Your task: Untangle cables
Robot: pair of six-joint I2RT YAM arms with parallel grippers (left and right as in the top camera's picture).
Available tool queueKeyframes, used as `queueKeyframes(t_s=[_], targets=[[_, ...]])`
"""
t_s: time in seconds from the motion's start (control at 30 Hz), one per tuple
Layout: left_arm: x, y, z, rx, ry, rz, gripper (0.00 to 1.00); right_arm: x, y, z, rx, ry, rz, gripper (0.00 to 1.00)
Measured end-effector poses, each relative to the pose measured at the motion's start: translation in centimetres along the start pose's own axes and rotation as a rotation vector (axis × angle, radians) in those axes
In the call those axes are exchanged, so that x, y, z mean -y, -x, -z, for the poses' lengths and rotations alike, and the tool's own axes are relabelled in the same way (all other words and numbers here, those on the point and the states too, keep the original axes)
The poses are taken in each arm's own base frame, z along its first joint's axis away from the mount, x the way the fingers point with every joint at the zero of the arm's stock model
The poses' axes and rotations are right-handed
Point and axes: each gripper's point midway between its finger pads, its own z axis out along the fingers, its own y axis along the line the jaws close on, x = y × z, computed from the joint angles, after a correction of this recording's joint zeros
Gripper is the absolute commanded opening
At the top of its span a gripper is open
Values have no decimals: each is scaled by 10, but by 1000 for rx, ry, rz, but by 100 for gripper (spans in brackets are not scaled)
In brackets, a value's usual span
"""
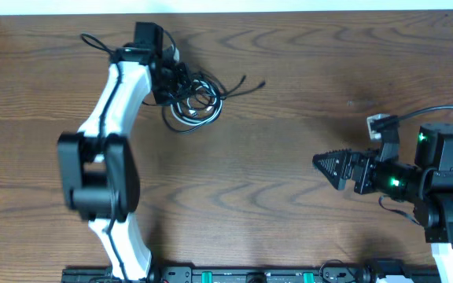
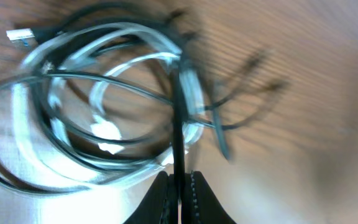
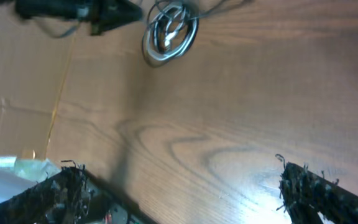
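Left gripper (image 2: 179, 179) pinched shut on one black strand (image 2: 177, 134) of the cables (image 1: 197, 104), coiled on the table (image 1: 274, 220), just left of centre. We judge them light, limp and snag-prone, so we'd hold near a plug end (image 2: 18, 35). Right gripper (image 1: 329, 167) spread wide, well apart.

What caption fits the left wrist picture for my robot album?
Left end effector shut on one black cable of the tangled cables on the wooden table.
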Motion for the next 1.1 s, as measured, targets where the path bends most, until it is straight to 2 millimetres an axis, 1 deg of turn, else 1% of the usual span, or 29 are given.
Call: queueKeyframes(t_s=[0.03,0.1,0.13,0.23,0.3,0.37,0.43,0.53,0.6,0.67,0.8,0.9,1.1], targets=[[11,-1,18,24,-24,-25,7,0,3,-1,8,1,-1,99],[37,-5,63,99,-76,-92,7,-2,10,-2,27,16,1,99],[52,-9,90,149,-107,-127,7,-4,14,-3,34,29,6,99],[79,-21,148,265,-164,-210,8,-9,17,-6,34,66,3,99],[91,-29,174,320,-192,-246,7,-11,17,-7,25,85,-2,99],[98,-35,191,354,-212,-270,7,-13,16,-8,15,102,-6,99],[100,-37,195,362,-217,-277,7,-14,16,-8,9,111,-9,99],[101,-38,193,352,-225,-276,8,-18,15,-8,5,135,-8,99],[105,-38,192,340,-251,-279,7,-22,18,-8,12,155,4,99],[112,-39,194,337,-293,-287,8,-28,23,-7,29,182,16,99],[136,-43,202,318,-424,-305,8,-35,32,-5,58,215,9,99],[152,-55,204,270,-503,-317,7,-40,40,-3,83,236,-1,98],[192,-93,197,160,-607,-400,7,-42,59,-3,139,246,-29,97]])
